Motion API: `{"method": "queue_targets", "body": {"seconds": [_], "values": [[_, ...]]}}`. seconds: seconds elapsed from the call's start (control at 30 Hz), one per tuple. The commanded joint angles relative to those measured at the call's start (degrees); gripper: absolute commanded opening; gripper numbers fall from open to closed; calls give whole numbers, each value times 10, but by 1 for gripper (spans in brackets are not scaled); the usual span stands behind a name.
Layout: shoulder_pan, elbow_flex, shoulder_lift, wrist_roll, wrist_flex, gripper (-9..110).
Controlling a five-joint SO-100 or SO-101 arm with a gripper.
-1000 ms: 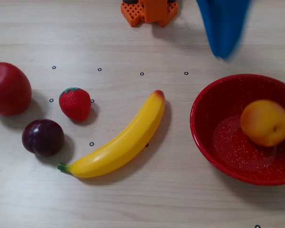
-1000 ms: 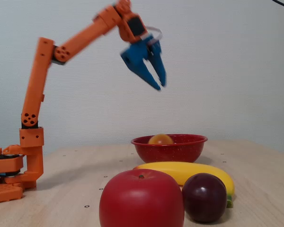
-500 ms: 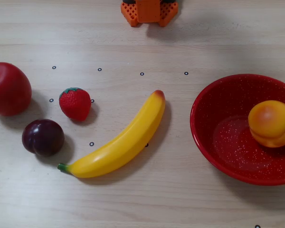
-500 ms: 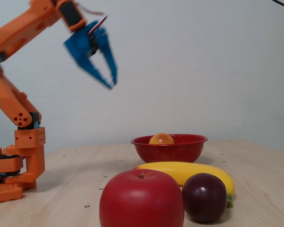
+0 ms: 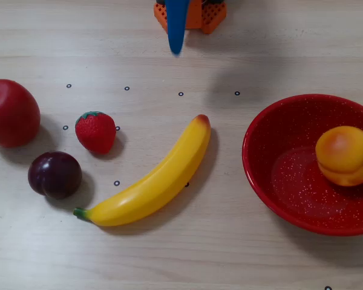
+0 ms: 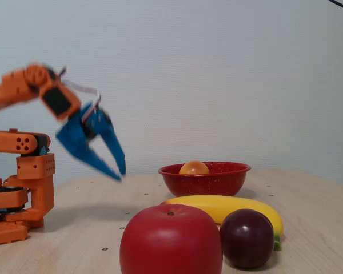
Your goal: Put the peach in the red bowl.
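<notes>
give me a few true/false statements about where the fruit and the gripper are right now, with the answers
1. The peach lies inside the red bowl. True.
2. The gripper is shut on the strawberry. False: it is open and empty, up in the air near the arm's base, and the strawberry sits on the table.
3. The banana lies between the strawberry and the red bowl in the overhead view. True.
4. The plum is in the bowl next to the peach. False: the plum rests on the table near the apple.
5. The gripper hangs directly over the bowl. False: in the fixed view it is well to the left of the bowl.
</notes>
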Motion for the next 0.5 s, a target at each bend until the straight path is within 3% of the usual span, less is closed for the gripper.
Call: {"method": "queue_targets", "body": {"seconds": [0.0,0.2,0.47], "values": [[-12,61,45,-15,-62,0],[-12,202,127,-42,-146,0],[-9,206,150,-76,-127,0]]}}
